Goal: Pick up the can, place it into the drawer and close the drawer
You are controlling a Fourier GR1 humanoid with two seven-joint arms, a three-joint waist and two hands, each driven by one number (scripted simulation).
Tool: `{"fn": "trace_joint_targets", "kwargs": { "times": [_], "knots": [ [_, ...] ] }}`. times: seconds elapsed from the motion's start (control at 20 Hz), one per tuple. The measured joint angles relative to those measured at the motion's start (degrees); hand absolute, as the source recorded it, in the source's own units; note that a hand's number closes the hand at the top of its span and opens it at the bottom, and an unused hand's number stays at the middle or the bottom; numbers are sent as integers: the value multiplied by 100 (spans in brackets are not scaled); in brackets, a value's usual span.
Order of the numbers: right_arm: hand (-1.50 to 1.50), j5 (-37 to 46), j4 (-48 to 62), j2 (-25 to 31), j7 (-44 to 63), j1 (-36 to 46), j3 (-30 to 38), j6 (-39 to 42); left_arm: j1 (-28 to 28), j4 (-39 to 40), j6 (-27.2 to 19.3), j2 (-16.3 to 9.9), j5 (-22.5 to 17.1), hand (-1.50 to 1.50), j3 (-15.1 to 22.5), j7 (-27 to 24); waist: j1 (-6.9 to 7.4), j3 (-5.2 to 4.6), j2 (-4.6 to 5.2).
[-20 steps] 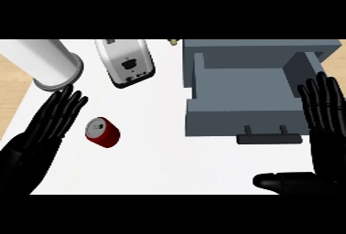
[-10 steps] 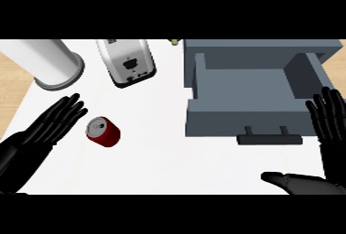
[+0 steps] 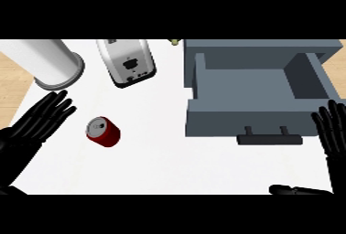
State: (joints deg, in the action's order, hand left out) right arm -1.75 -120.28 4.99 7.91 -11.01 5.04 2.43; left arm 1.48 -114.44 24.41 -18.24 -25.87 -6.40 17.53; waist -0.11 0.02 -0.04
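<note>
A red can point(image 3: 103, 131) with a silver top lies on the white counter, left of centre. My left hand point(image 3: 37, 123) is open just to its left, fingers straight and pointing up-right, apart from the can. The grey drawer point(image 3: 202, 114) stands pulled out at the upper right, its inside bare, a dark handle point(image 3: 269, 138) on its front. My right hand point(image 3: 334, 132) is open at the right edge beside the drawer's front corner, its thumb low near the bottom edge.
A white cylinder point(image 3: 51, 64) stands at the upper left. A silver toaster point(image 3: 128, 61) lies behind the can. The counter's left edge meets a wooden floor point(image 3: 13, 87).
Both hands have drawn back toward the lower edge and outward. The left hand has moved away from the cylinder and the can. The can and drawer have not moved.
</note>
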Motion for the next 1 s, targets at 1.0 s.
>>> {"fn": "trace_joint_targets", "kwargs": {
  "times": [1.0],
  "knots": [
    [-150, -167, 143, -92, -502, -394, 445, 529, -530, 1832, 378, 582, 1340, -150, -16, -1157, -11, -2, 4]
  ]
}}
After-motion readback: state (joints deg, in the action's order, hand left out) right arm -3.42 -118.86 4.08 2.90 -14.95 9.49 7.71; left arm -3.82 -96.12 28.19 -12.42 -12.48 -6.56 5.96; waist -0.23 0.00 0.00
